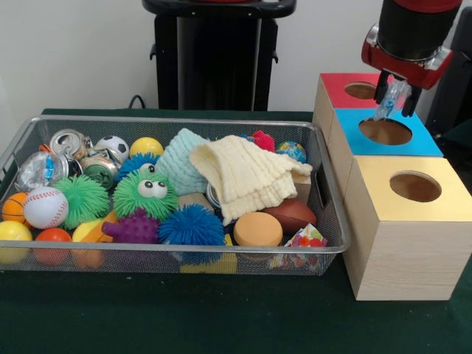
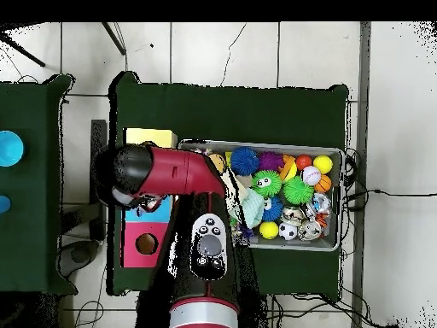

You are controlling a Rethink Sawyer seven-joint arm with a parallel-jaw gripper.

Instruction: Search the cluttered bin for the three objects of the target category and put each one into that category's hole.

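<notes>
Fig. legend, positions given rel. to the blue-topped box [image 1: 386,133], middle of three boxes in a row. Gripper [image 1: 395,96] hangs directly above this box's round hole, fingers clamped on a clear crumpled bottle [image 1: 389,105] w/ bluish tint; bottle's lower end is just over the hole's far rim, not yet inside. Behind the blue box: red-topped box [image 1: 354,90], hole open. In front: yellow-topped box [image 1: 410,225], hole open, top otherwise bare. Left of the boxes, just beside them: wire-mesh bin [image 1: 169,254], its right rim near the boxes' left walls, narrow gap only. Bin contents packed to the rim: cream cloth [image 1: 247,177] heaped at the end nearest the boxes, green fuzzy toy w/ eyes [image 1: 145,193], blue spiky ball [image 1: 192,225], baseball [image 1: 45,206], metal cans [image 1: 70,141] at far-left corner. Second clear bottle [image 1: 37,169] lies at the bin's left end, well apart from the blue box. Open green tabletop [image 1: 184,310] in front of bin and boxes. Overhead view: arm [image 2: 175,175] covers the blue box; yellow top [image 2: 150,137] and red top [image 2: 147,243] show either side.
</notes>
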